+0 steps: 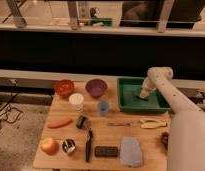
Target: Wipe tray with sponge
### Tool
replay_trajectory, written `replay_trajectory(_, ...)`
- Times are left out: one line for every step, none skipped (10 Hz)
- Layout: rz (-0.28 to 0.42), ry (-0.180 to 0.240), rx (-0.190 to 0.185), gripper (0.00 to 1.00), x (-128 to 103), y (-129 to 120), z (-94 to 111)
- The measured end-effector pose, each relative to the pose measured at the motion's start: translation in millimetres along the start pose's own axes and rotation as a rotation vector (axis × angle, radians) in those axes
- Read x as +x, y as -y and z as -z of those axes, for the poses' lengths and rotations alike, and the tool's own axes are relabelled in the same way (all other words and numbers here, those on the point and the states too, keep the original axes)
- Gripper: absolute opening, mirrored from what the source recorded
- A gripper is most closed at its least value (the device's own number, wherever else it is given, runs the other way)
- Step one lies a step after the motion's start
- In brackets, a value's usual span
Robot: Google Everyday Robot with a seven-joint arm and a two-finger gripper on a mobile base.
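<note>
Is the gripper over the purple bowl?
No, the gripper is down in the green tray, apart from the purple bowl.

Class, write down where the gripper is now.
Camera view: the gripper is down inside the green tray, right rear of the table, right of the purple bowl.

White arm [182, 109] up from lower right, elbow [161, 75] bent, gripper [144, 95] down-pointed, low left of elbow
</note>
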Motion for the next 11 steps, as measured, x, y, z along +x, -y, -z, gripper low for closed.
replay_trajectory(0.022, 0.022, -0.002, 0.00, -18, -5, 0)
replay_trajectory(0.042, 0.042, -0.003, 0.00, -32, -9, 1)
replay_trajectory(0.057, 0.060, -0.002, 0.00, -38, -11, 6)
replay_trajectory(0.068, 0.071, 0.000, 0.00, -36, -15, 12)
replay_trajectory(0.076, 0.081, 0.001, 0.00, -35, -19, 18)
replay_trajectory(0.086, 0.094, 0.000, 0.00, -30, -30, 30)
replay_trajectory(0.083, 0.096, -0.002, 0.00, -20, -37, 37)
replay_trajectory(0.083, 0.097, -0.005, 0.00, -15, -41, 41)
replay_trajectory(0.085, 0.099, -0.010, 0.00, -12, -48, 44)
replay_trajectory(0.090, 0.099, -0.015, 0.00, -10, -54, 47)
replay_trajectory(0.084, 0.098, -0.015, 0.00, -7, -54, 50)
